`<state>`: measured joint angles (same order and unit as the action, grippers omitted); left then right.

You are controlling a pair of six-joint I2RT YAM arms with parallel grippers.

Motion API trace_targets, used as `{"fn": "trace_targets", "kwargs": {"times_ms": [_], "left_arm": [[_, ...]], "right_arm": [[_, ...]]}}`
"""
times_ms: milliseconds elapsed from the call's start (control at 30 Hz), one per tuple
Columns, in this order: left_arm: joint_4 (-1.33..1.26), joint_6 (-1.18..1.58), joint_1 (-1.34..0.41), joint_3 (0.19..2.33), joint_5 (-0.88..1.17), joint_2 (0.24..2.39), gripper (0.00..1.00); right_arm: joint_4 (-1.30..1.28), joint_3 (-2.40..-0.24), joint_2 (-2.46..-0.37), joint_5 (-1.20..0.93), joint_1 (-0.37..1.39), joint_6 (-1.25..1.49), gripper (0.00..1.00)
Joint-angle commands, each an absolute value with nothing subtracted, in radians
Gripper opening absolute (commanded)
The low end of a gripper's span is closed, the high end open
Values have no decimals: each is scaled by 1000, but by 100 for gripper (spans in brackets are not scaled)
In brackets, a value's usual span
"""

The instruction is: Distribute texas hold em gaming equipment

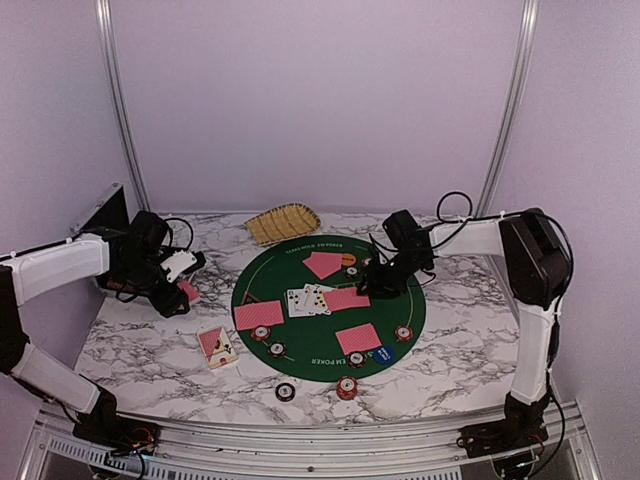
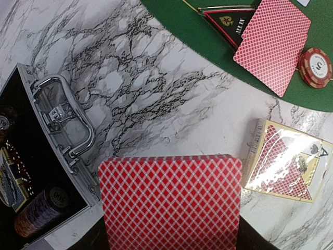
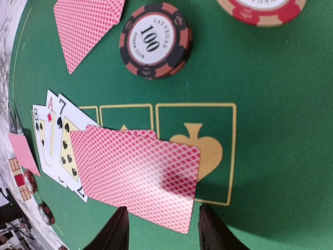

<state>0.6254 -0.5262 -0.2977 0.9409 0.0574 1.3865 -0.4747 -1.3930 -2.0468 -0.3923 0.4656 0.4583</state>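
Red-backed cards (image 2: 170,200), thin, slick and bendy, sit pinched in the left gripper (image 1: 183,290); right gripper (image 3: 165,232) hangs half-open, empty, over a flat card (image 3: 135,174) surely needing an edge grab.

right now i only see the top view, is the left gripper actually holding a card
Observer: Yes. The left wrist view shows the left gripper holding a stack of red-backed cards.
Operator: which cards are face up in the middle
Observer: The right wrist view shows three face-up cards, fanned: an eight, a red ace and a black seven, partly under a face-down card.
Operator: is the right gripper gripping that one
Observer: No. The right gripper is open, its fingers apart either side of the card's near edge, and the card lies flat on the green mat.
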Motion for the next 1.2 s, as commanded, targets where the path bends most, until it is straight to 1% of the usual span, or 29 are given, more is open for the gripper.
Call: {"fn": "trace_targets", "kwargs": {"times_ms": [0,100,167,200,433,500,567,600,933,1000,1033,1167], "left_arm": [[530,-473,-292,896,8,1413,0],[489,-453,-292,860,6,1423,0],[450,-428,-292,845,-8,1440,0],[432,-417,-291,838,-27,1449,0],[348,-332,-292,833,-29,1528,0],[329,-312,-294,832,-27,1548,0],[313,-290,-298,826,-26,1565,0],[304,-281,-300,822,-28,1571,0],[259,-193,-355,801,-41,1614,0],[261,-186,-359,802,-24,1625,7],[261,-182,-361,803,-16,1629,13],[262,-179,-359,797,-5,1638,41]], "right_arm": [[-550,-1432,-1969,-306,477,448,48],[-556,-1429,-1906,-292,477,460,54],[-553,-1417,-1868,-278,477,468,65],[-549,-1409,-1850,-272,477,471,67],[-525,-1338,-1758,-249,477,499,74],[-518,-1322,-1739,-250,477,508,81],[-508,-1309,-1719,-250,477,517,94],[-508,-1304,-1709,-247,477,519,98],[-488,-1267,-1640,-199,478,536,99],[-483,-1261,-1632,-192,477,539,99],[-481,-1256,-1628,-188,477,541,99],[-471,-1236,-1610,-186,477,550,99]]}}
